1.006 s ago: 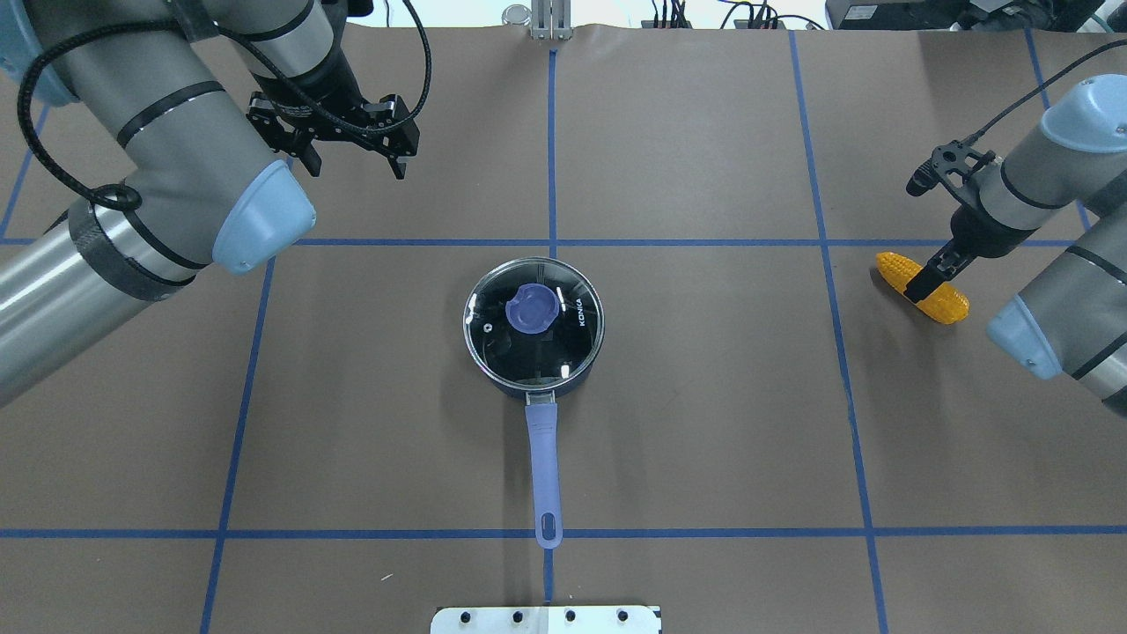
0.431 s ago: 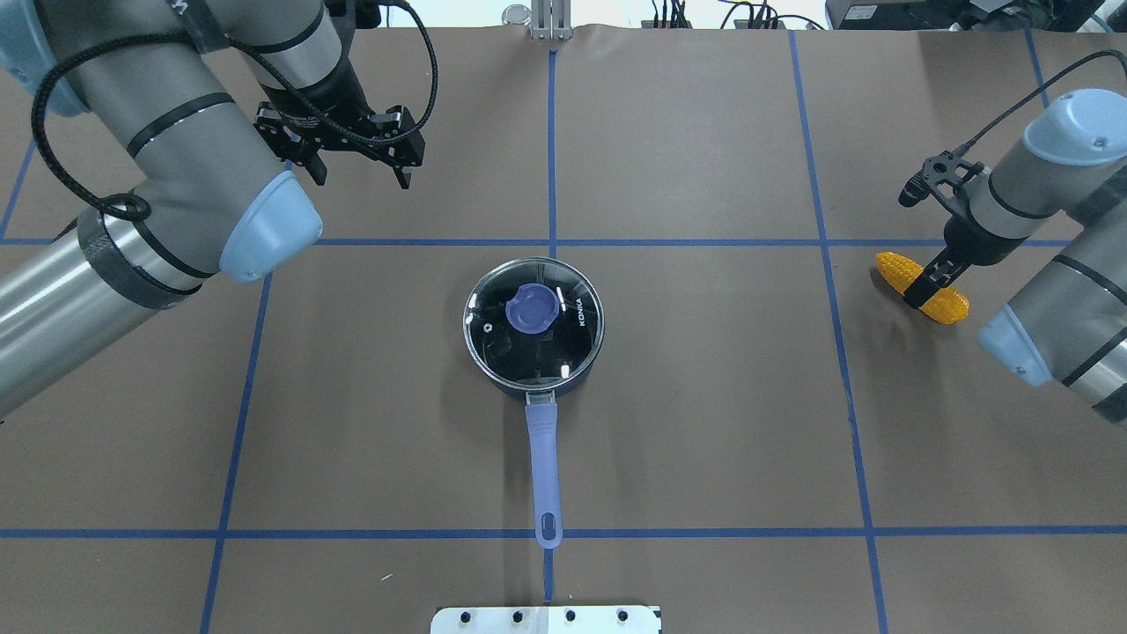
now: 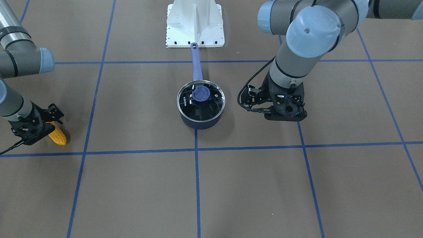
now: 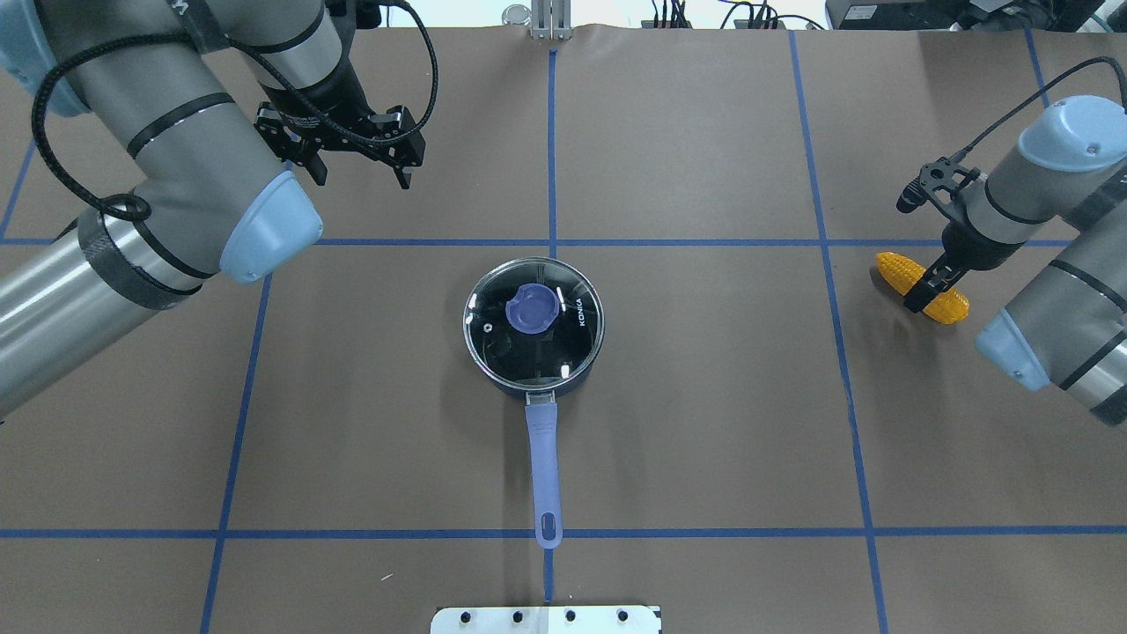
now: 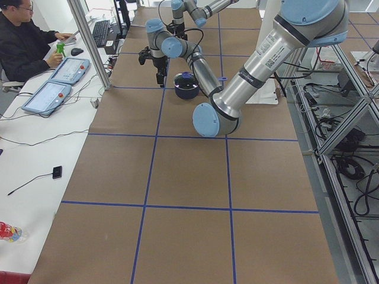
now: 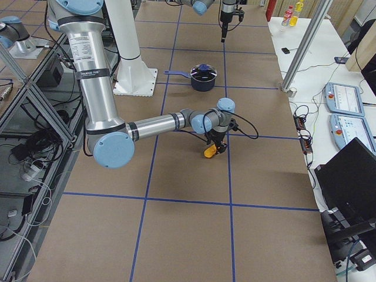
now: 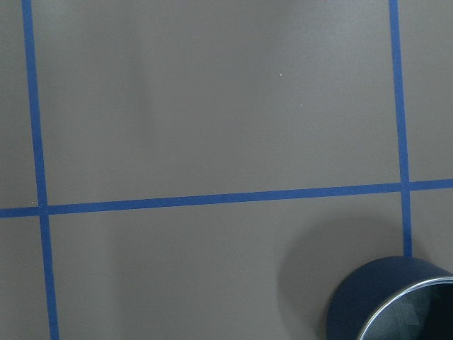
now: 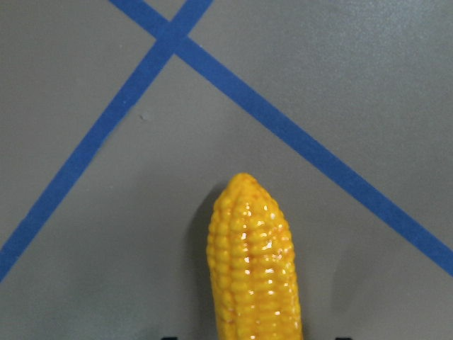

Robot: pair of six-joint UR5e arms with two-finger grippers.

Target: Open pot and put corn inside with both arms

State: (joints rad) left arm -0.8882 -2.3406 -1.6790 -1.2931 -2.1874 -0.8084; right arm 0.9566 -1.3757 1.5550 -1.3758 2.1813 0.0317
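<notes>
Both arms out over the table [image 4: 704, 440], both grippers pointing down with fingers apart.

The left arm [image 4: 176, 176] reaches from the table's left edge toward the far edge, its wrist turned straight down; the left gripper [image 4: 361, 169] hangs above the surface with its two fingers spread wide. The right arm [image 4: 1057, 299] comes in over the right edge, bent at the elbow, and the right gripper [image 4: 931, 286] is down at the surface, one finger on either side of the corn [image 8: 255, 262], not clamped on it.
</notes>
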